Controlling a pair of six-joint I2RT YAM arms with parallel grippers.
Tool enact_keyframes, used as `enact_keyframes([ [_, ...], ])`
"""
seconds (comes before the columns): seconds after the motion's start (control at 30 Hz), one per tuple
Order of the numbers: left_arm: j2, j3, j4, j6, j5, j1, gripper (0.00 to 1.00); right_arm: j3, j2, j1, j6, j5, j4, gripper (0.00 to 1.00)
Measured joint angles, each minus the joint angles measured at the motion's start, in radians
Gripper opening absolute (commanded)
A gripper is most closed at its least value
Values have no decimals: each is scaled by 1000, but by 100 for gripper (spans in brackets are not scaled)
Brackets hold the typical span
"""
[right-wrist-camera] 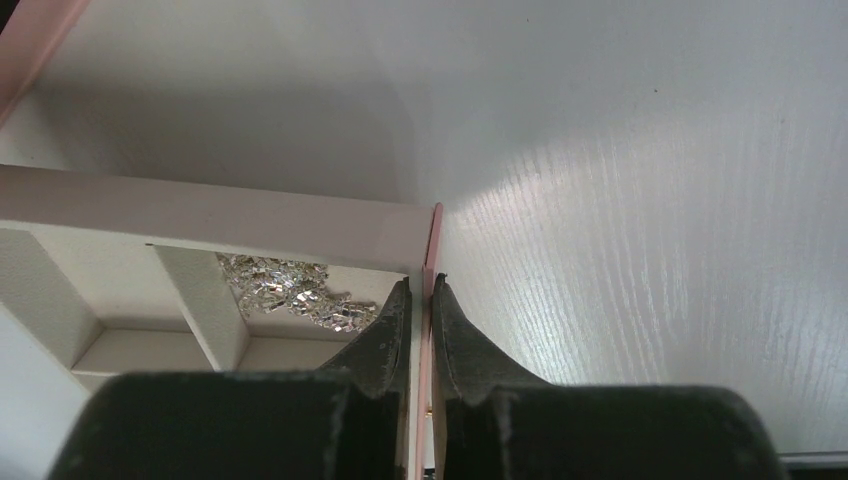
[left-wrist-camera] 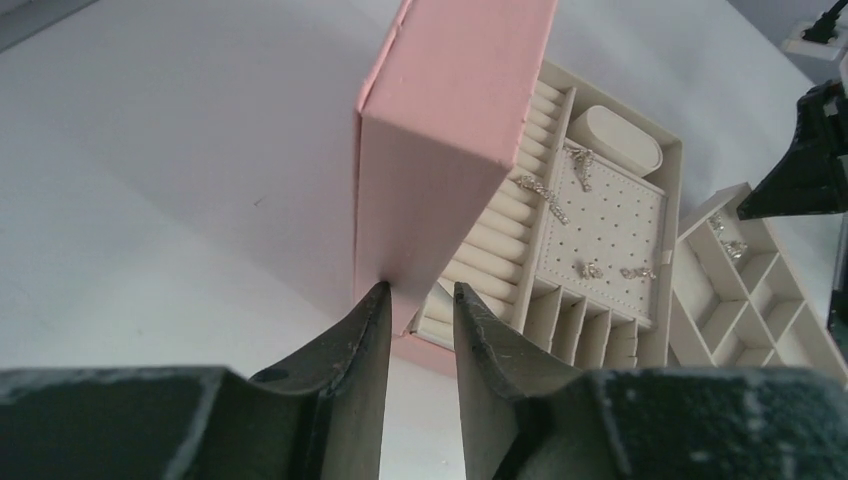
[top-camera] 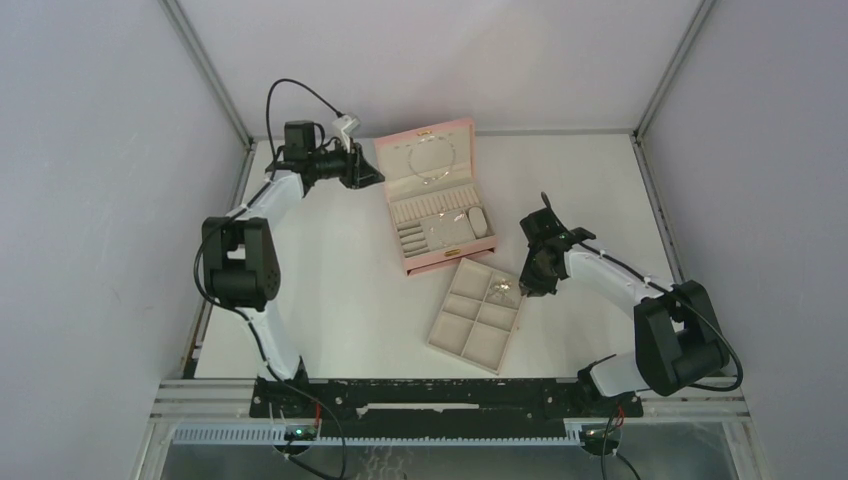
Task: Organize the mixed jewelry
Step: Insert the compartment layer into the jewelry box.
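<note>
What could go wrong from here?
1. The right hand grips the beige tray by its wall, one finger beside the chain cluster; lifting could tip the tray or snag the chain.
2. The left hand sits at a corner of the pink box lid; a nudge may swing it shut or shift the box.

Chain cluster (right-wrist-camera: pixel 290 290): bright silver metal, faceted, glittery. Tray (right-wrist-camera: pixel 200 215): beige lining, matt and smooth, with a thin pink outer skin. Box lid (left-wrist-camera: pixel 440 130): pink, matt, smooth. Earring panel (left-wrist-camera: pixel 610 225): beige, perforated, matt. Table (right-wrist-camera: pixel 650 200): white, faint wood grain, slight sheen.
</note>
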Motion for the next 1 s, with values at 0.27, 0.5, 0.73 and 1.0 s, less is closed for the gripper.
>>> enact_keyframes([
  [0.27, -45, -92, 79, -58, -2, -5, 50, -16, -1, -5, 5, -13, 1, 1],
  [0.5, -47, -54, 84, -58, -18, -4, 54, -27, -32, -7, 7, -18, -2, 1],
  [0.73, -22, 48, 89, -47, 24, 5, 55, -40, -44, -10, 7, -17, 1, 1],
  [1.0, 50, 111, 88, -39, 98, 5, 47, -44, -45, -16, 10, -18, 2, 1],
])
